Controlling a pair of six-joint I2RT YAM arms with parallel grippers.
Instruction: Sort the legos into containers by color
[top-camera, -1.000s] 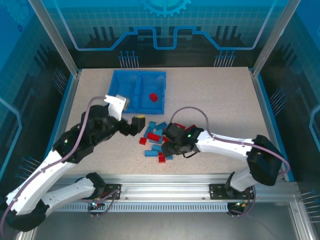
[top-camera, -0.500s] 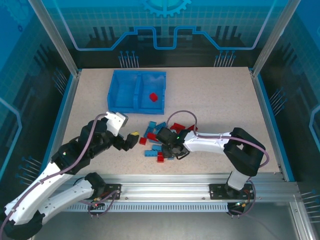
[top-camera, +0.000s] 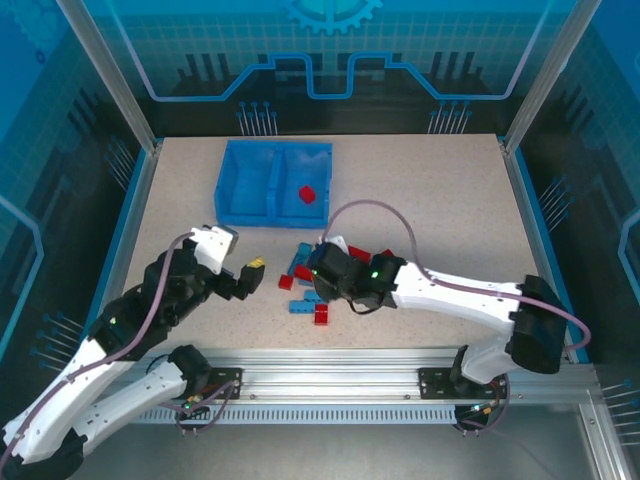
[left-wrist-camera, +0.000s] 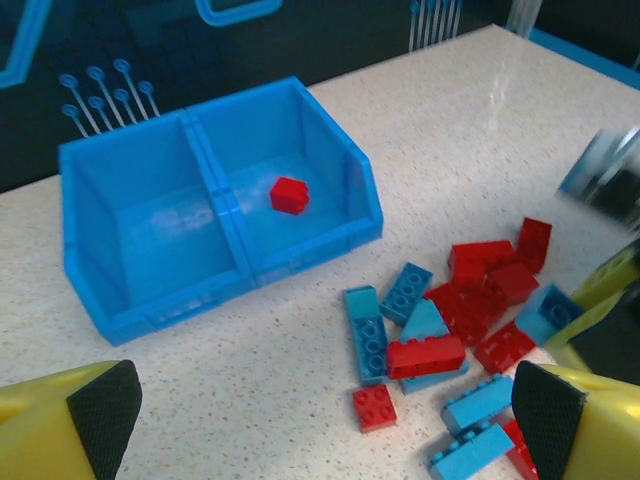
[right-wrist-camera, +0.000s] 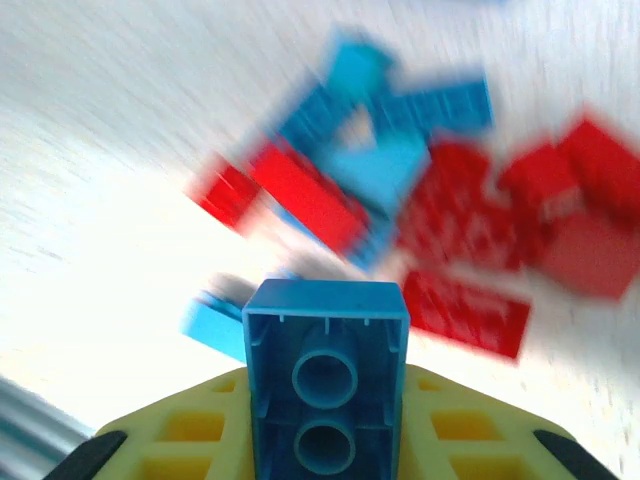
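Blue brick (right-wrist-camera: 325, 380) clamped in right gripper (top-camera: 315, 272), scattered legos (left-wrist-camera: 470, 300) below, bin (left-wrist-camera: 180, 300) beyond

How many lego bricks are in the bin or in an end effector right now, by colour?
red lego brick: 1, in the right compartment of the bin
blue lego brick: 1, gripped in the right end effector
Total: 2
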